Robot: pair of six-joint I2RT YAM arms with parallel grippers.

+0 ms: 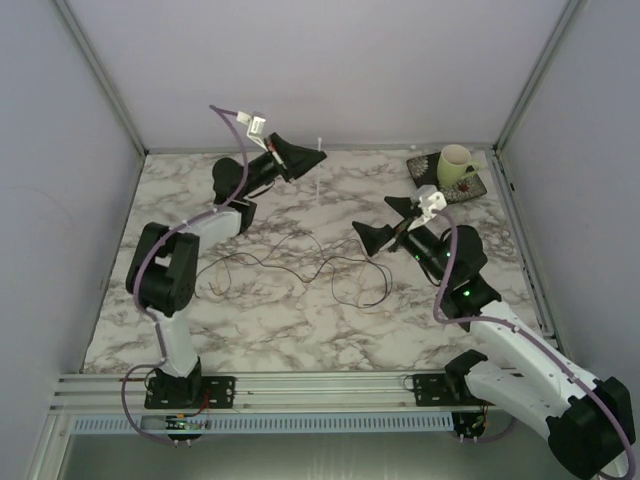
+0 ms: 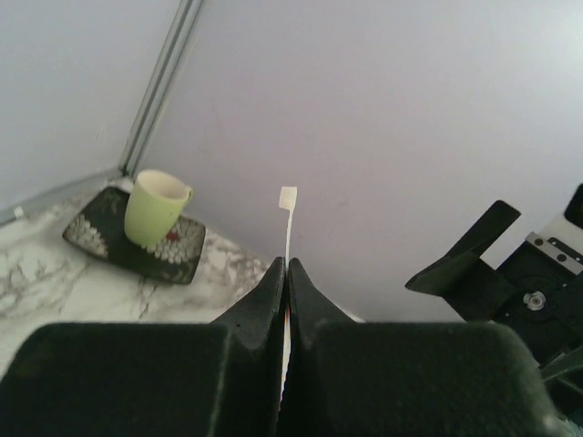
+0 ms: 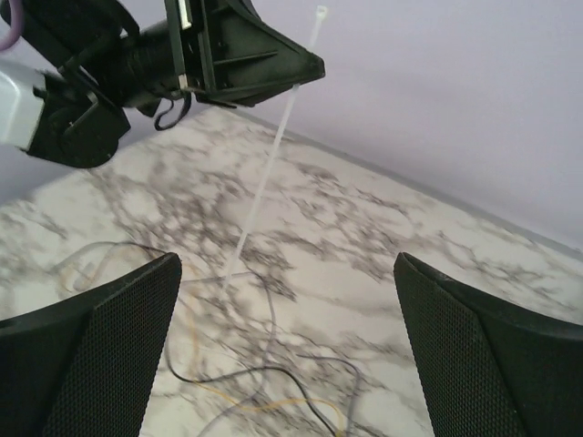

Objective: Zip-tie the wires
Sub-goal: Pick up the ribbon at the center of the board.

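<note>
My left end effector [image 1: 312, 156] is clenched on a thin white zip tie [image 1: 316, 172], raised over the far side of the marble tabletop [image 1: 300, 335]. In the left wrist view, the two fingers [image 2: 264, 291] press flat together with the strap [image 2: 288, 218] pinched between them. Its square head stands up past the fingertips against the pale back wall. From the right wrist view, the strap [image 3: 266, 177] runs out of the closed left end effector [image 3: 310, 68] and slants down toward the tabletop [image 3: 474, 237]. I cannot tell whether its lower tip touches the surface.

My right end effector [image 1: 387, 222] is released, its jaws spread wide and gripping nothing. It hovers at mid-table and faces the left one. Both of its dark fingers [image 3: 91, 355] frame the bottom of its own camera view.

The wires [image 1: 300, 268] lie loose on the tabletop between my two arms, nearer the bases than the zip tie. They are hair-thin dark strands in slack loops and curls. In the right wrist view they [image 3: 269, 328] curl just below the open fingers, with a faint orange strand among them.

At the far right corner, a pale green mug [image 1: 457, 165] stands upright on a dark patterned saucer [image 1: 472, 189], well apart from the wires.
</note>
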